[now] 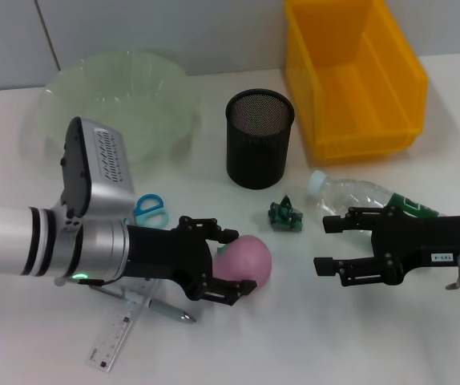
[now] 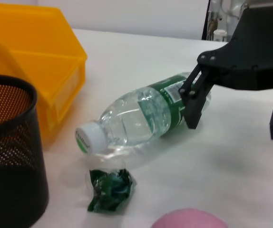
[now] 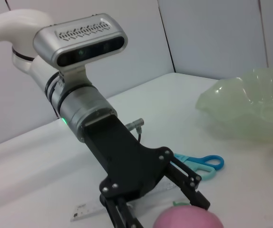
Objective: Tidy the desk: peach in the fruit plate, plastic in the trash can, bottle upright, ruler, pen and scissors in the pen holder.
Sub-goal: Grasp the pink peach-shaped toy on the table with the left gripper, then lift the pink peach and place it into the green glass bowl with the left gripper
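Observation:
The pink peach [image 1: 250, 258] lies on the desk with my left gripper [image 1: 234, 261] open, one finger on each side of its left half. Farther right, my right gripper [image 1: 332, 245] is open just in front of the clear bottle [image 1: 366, 196], which lies on its side. The left wrist view shows one of the right gripper's fingers [image 2: 193, 107] beside the bottle [image 2: 141, 114]. A crumpled green plastic [image 1: 284, 215] sits between peach and bottle. Blue scissors [image 1: 151, 210], a pen [image 1: 162, 309] and a ruler [image 1: 118, 341] lie partly under my left arm.
The black mesh pen holder [image 1: 260, 138] stands upright behind the plastic. At the back right sits a yellow bin [image 1: 358, 76]. The pale green translucent fruit plate [image 1: 118, 96] is at the back left, behind my left arm.

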`<action>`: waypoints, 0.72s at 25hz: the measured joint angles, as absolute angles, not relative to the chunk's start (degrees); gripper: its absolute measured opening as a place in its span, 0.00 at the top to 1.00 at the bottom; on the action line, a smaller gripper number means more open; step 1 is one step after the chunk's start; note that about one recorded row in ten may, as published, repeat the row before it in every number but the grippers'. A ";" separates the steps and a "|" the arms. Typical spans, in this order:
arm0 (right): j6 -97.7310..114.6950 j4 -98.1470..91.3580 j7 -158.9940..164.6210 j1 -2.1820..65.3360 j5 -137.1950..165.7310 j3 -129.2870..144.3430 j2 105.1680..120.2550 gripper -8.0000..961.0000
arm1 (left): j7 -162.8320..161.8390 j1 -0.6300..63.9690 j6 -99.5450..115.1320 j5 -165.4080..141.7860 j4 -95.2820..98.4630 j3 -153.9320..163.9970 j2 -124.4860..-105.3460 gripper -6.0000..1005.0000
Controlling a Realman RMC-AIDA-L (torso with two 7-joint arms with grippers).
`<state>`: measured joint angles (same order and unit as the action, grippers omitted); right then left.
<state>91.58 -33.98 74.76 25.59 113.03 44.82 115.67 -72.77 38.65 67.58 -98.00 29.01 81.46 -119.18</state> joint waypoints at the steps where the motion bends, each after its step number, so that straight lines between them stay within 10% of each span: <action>1: 91.58 -33.96 74.77 25.61 113.03 44.82 115.67 0.18 | -72.77 38.67 66.09 -96.87 29.01 83.39 -119.18 0.19; 18: 91.58 -34.16 75.00 25.34 113.03 44.54 115.57 0.18 | -76.94 34.32 63.23 -93.26 36.28 88.21 -118.64 0.41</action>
<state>91.58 -34.16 75.00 25.34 113.03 44.54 115.57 -76.94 34.32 63.23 -93.26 36.28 88.21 -118.64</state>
